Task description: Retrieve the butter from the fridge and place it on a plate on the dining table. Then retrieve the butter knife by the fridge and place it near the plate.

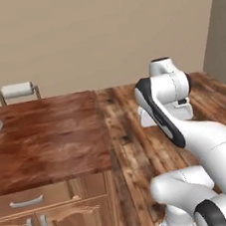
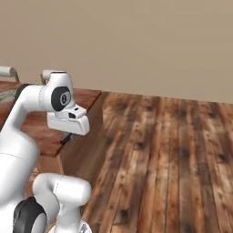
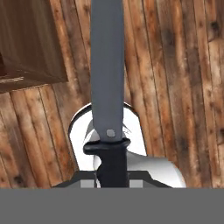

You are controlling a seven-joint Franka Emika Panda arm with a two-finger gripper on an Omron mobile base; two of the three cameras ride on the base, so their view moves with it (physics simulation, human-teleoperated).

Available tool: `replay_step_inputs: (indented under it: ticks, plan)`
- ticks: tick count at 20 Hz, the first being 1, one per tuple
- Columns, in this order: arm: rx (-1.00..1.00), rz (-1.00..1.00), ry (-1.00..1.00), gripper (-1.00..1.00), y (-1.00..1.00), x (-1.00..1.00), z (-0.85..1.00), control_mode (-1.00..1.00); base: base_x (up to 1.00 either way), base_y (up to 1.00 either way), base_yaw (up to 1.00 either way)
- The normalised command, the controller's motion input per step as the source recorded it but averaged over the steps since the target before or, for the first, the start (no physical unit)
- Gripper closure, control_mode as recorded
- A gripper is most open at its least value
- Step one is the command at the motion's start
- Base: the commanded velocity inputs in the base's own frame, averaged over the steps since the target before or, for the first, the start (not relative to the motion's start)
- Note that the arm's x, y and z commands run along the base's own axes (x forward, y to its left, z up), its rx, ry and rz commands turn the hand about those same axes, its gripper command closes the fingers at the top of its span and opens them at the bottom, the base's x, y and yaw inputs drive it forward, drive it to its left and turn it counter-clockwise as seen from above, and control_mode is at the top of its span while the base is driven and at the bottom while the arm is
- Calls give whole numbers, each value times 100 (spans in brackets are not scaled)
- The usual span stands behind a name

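Above plank floor (image 3: 183, 65), fingers (image 3: 112, 177) closed tight on the butter knife (image 3: 107, 78) handle

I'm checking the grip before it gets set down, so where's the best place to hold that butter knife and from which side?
Grip the butter knife by its black handle, just behind the guard, as the gripper does now, shut on it. In the hand view the long flat grey blade runs straight away from the fingers, so closing across the thick handle from its two sides looks steadiest; the thin, smooth blade would likely slip.
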Motion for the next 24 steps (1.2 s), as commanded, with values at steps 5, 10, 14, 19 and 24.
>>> replay_step_inputs:
  ticks: [5, 10, 14, 19, 24]
  plan:
    - [0, 0, 0, 100, 0, 0, 0, 100, 100, -78, 6]
    - [0, 0, 0, 100, 0, 0, 0, 100, 99, -33, -12]
    - [0, 0, 0, 100, 0, 0, 0, 100, 100, 8, 0]
    - [0, 0, 0, 100, 0, 0, 0, 100, 100, -8, 0]
    - [0, 0, 0, 100, 0, 0, 0, 100, 100, -19, 6]
